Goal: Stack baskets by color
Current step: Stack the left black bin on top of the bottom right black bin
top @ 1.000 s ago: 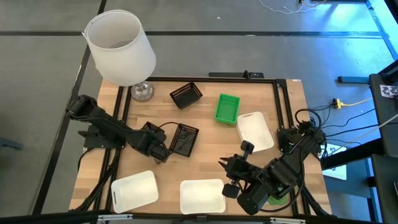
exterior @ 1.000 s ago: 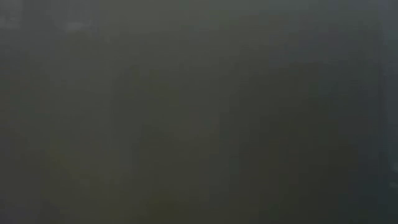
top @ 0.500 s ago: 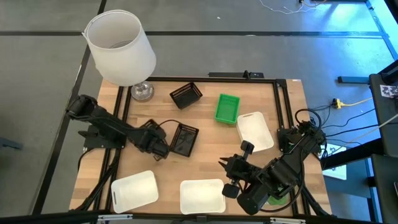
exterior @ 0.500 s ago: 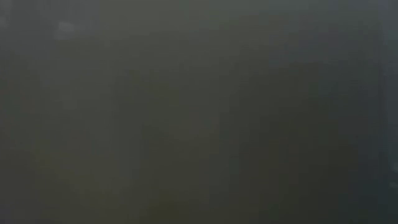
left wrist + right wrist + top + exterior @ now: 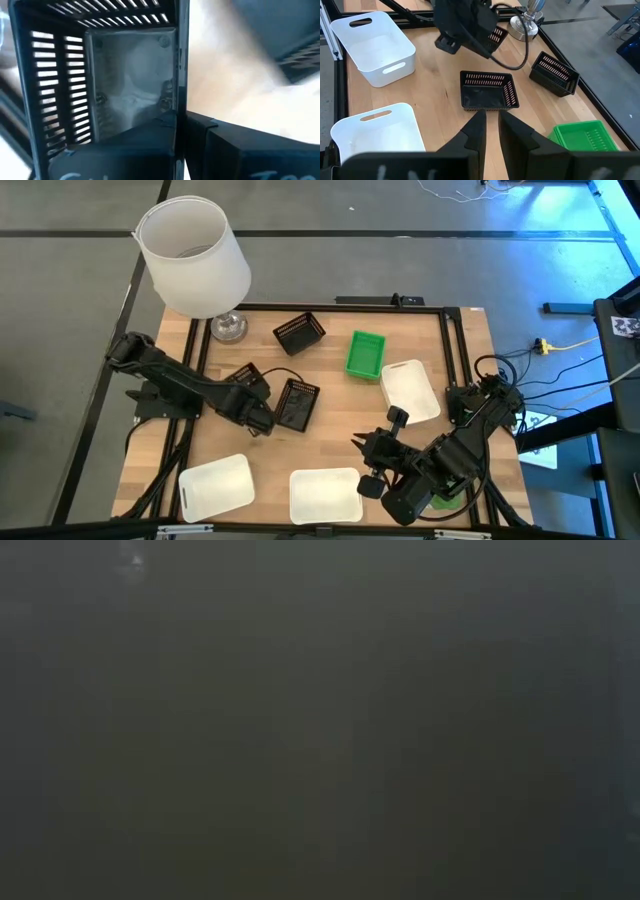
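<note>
My left gripper (image 5: 246,392) is shut on a black slatted basket (image 5: 245,376) at the table's left middle; the left wrist view looks into that basket's floor (image 5: 130,85). A second black basket (image 5: 297,403) sits flat on the wood just to its right. A third black basket (image 5: 298,332) rests farther back. A green basket (image 5: 365,353) lies right of that one. My right gripper (image 5: 365,460) hangs over the near right, fingers slightly apart with nothing between them (image 5: 491,116). The low view is dark. My left gripper pinches one side wall (image 5: 181,100) of the black basket, one finger (image 5: 145,142) inside the basket and the other (image 5: 235,150) outside. The fingers come steeply from above. The basket (image 5: 496,34) hangs tilted beside the fingers, raised off the wood.
A big white lampshade (image 5: 190,255) on a metal foot (image 5: 228,328) stands at the far left corner. White baskets lie at the near left (image 5: 215,485), near middle (image 5: 325,495) and right (image 5: 410,390). Black frame rails (image 5: 340,306) edge the table.
My left gripper has shut on the black basket's wall and then risen. The basket has come up off the table with it and now hangs tilted, showing more of its slats in the high view. The other baskets have stayed put.
</note>
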You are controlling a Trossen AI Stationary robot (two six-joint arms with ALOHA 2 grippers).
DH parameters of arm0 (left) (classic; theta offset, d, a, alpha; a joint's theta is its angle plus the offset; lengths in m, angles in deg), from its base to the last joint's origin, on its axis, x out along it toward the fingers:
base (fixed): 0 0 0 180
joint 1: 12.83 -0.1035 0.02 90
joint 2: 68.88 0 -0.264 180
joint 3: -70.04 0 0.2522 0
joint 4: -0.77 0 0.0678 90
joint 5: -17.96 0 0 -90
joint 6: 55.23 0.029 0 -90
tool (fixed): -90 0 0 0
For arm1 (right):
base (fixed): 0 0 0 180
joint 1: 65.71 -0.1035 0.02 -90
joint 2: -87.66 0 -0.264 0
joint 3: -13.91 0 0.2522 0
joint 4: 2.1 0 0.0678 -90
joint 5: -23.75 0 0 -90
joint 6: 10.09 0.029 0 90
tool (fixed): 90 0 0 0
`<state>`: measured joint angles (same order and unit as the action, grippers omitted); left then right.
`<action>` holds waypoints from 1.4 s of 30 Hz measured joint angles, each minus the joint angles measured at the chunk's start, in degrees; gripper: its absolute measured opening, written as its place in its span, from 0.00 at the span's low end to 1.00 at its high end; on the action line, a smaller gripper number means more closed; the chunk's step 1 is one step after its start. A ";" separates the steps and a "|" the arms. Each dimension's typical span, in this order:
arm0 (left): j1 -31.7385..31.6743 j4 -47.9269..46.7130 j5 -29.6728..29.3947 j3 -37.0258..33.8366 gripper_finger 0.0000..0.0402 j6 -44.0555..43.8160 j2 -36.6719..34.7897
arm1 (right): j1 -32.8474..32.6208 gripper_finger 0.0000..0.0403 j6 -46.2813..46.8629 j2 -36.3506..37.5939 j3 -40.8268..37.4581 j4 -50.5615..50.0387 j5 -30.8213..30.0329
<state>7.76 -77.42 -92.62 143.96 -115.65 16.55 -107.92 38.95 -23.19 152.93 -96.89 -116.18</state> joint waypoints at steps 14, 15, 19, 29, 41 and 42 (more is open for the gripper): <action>1.91 8.46 -2.75 15.16 0.00 3.57 0.00 | 0.00 0.13 -2.82 0.00 0.00 -0.01 -0.04; 1.82 10.84 -2.50 15.40 0.00 4.63 0.00 | 0.00 0.13 -2.81 0.00 0.00 0.00 -0.04; 0.41 16.68 2.23 15.69 0.00 6.96 0.05 | -0.02 0.13 -2.80 0.00 0.00 0.01 -0.05; -5.59 22.07 5.59 15.67 0.00 11.27 5.20 | -0.02 0.13 -2.78 0.00 0.00 0.37 -0.04; -11.18 23.97 8.54 15.67 0.00 12.87 11.01 | -0.04 0.13 -2.76 -0.02 0.00 0.50 0.00; -11.43 23.96 8.55 15.67 0.00 12.70 11.62 | -0.04 0.13 -2.76 -0.02 0.00 0.50 0.00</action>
<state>-3.67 -53.46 -84.08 159.63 -102.95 28.17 -107.97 36.19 -23.21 152.93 -96.39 -116.18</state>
